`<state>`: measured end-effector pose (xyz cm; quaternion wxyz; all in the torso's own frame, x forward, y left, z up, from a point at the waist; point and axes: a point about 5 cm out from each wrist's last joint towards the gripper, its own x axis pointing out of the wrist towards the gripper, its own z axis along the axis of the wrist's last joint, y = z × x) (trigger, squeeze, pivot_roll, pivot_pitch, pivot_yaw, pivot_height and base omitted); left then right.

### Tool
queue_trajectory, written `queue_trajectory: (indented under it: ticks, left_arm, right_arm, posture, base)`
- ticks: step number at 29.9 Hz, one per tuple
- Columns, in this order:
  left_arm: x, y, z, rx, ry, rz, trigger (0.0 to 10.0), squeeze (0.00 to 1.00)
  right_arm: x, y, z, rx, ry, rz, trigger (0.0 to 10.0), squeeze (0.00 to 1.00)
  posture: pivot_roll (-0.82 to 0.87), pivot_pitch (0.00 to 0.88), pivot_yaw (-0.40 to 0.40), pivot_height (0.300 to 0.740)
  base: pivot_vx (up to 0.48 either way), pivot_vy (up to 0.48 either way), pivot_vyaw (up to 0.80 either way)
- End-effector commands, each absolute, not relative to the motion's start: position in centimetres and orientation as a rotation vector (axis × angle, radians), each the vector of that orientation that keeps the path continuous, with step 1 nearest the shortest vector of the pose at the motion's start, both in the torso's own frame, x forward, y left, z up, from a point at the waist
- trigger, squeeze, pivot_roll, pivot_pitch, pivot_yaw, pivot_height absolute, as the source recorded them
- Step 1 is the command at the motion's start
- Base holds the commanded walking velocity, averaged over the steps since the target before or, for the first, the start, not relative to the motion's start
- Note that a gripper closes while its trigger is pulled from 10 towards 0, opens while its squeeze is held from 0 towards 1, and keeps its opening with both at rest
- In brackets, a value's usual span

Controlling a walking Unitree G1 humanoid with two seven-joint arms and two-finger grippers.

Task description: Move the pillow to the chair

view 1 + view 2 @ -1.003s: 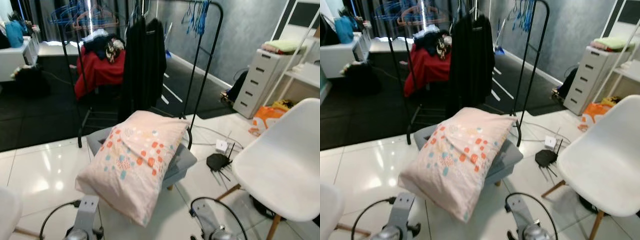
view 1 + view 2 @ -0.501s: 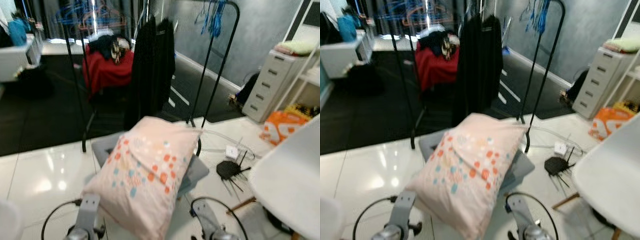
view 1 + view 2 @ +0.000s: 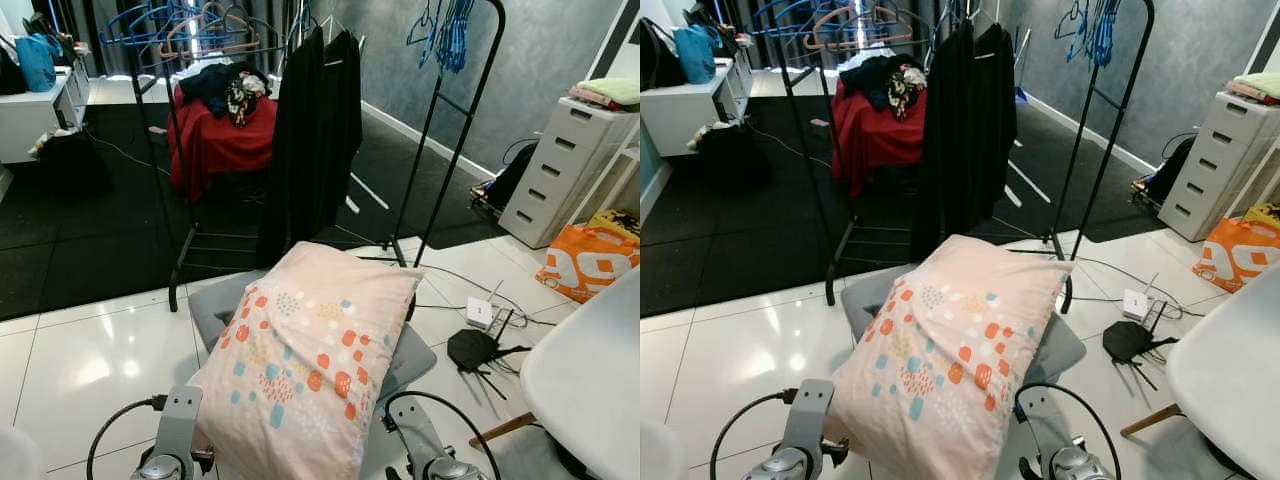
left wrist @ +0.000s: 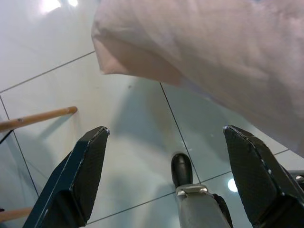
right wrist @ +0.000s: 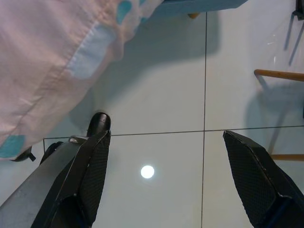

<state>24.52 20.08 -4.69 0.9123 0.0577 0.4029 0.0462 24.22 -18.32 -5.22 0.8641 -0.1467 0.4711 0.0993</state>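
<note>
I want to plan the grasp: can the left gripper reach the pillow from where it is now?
Probably yes. The left gripper hangs open just beside the pillow, whose near end overhangs the grey stool. Nothing stands between them; only white floor tile lies below. It must move forward a little to touch the fabric.

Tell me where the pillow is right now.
In the head views the pillow lies centre frame on a grey stool, overhanging its near edge, in front of the clothes rack and left of the white chair.

Bright, sharp pics — glare spots on floor [image 3: 90,370].
</note>
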Motion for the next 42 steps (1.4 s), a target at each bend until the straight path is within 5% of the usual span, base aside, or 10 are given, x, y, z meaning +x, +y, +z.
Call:
queue_trajectory:
  ticks: [1,10,30,42]
  left_arm:
    - [24.19,20.09,-4.92,0.108,0.842,0.092,10.0,0.0]
    - [24.14,20.13,-4.95,0.1,0.844,0.118,10.0,0.0]
    - [24.21,20.08,-4.91,0.094,0.837,0.121,10.0,0.0]
    - [24.18,19.94,-4.95,0.091,0.839,0.099,10.0,0.0]
  right_arm:
    - [23.91,-18.6,-5.4,-0.309,1.002,0.203,10.0,0.0]
    - [23.99,-18.47,-5.35,-0.285,0.985,0.211,10.0,0.0]
    - [24.01,-18.31,-5.32,-0.262,0.981,0.242,10.0,0.0]
    - [23.96,-19.07,-5.35,-0.342,0.997,0.15,10.0,0.0]
  posture:
    - [-0.1,0.0,-0.074,0.74]
    - [-0.1,0.0,-0.076,0.74]
    - [-0.1,0.0,-0.078,0.74]
    - [-0.1,0.0,-0.077,0.74]
  base:
    - [0.0,0.0,0.0]
    - [0.0,-0.405,0.0]
    - [0.0,0.0,0.79]
    - [0.0,-0.267,0.0]
